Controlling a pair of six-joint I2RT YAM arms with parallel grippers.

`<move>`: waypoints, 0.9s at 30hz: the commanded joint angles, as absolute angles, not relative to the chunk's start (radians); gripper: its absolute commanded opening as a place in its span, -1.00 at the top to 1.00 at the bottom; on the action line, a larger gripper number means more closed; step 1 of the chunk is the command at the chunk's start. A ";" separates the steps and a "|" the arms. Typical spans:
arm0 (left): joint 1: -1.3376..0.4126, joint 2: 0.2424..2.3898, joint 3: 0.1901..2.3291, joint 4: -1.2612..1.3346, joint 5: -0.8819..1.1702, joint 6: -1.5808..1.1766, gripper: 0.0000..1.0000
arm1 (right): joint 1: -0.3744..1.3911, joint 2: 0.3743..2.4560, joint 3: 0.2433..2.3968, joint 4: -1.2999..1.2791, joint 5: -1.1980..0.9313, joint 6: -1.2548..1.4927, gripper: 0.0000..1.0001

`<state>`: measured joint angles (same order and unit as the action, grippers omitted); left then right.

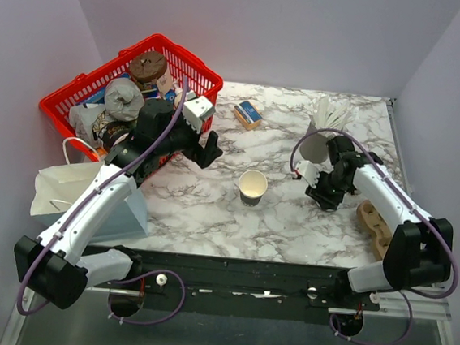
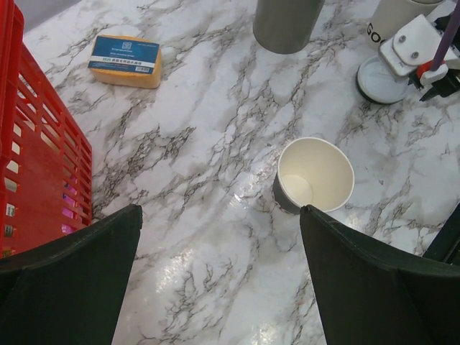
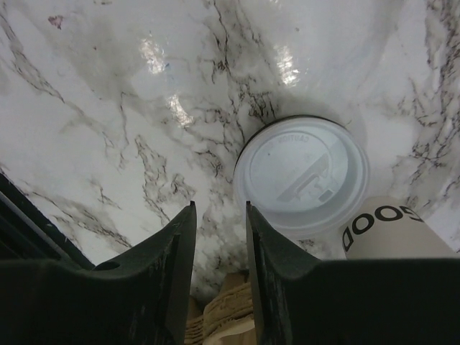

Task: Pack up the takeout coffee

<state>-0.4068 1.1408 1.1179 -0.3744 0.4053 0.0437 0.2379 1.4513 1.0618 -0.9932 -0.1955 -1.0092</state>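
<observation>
No lidded dark brown takeout coffee shows in any view. A lidless paper cup with a dark wall and a white inside (image 1: 252, 186) stands upright mid-table, also in the left wrist view (image 2: 316, 176). A loose white plastic lid (image 3: 302, 172) lies flat on the marble, also in the left wrist view (image 2: 379, 80). My right gripper (image 1: 317, 183) hovers right by that lid, its jaws a little apart and empty (image 3: 219, 208). My left gripper (image 1: 211, 149) is wide open and empty (image 2: 219, 215), above the table left of the lidless cup.
A red basket (image 1: 65, 108) full of items stands at the back left, with a white paper bag (image 1: 62, 185) in front of it. A yellow sponge pack (image 1: 248, 114), a grey tumbler (image 1: 316, 146), a cream "GOOD" cup (image 3: 392, 230) and brown cardboard pieces (image 1: 376, 226) are around.
</observation>
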 commanded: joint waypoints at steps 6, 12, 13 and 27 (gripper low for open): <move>-0.402 1.138 1.131 -0.344 0.433 0.020 -0.97 | 0.221 1.511 1.009 -0.924 -0.069 -1.057 0.17; -0.402 1.154 1.141 -0.344 0.434 0.018 -0.97 | 0.218 1.540 1.009 -0.899 -0.057 -1.060 0.17; -0.400 1.157 1.141 -0.341 0.433 0.018 -0.97 | 0.218 1.543 1.011 -0.899 -0.057 -1.061 0.17; -0.396 1.154 1.121 -0.331 0.430 0.012 -0.97 | 0.218 1.557 0.997 -0.897 -0.054 -1.083 0.22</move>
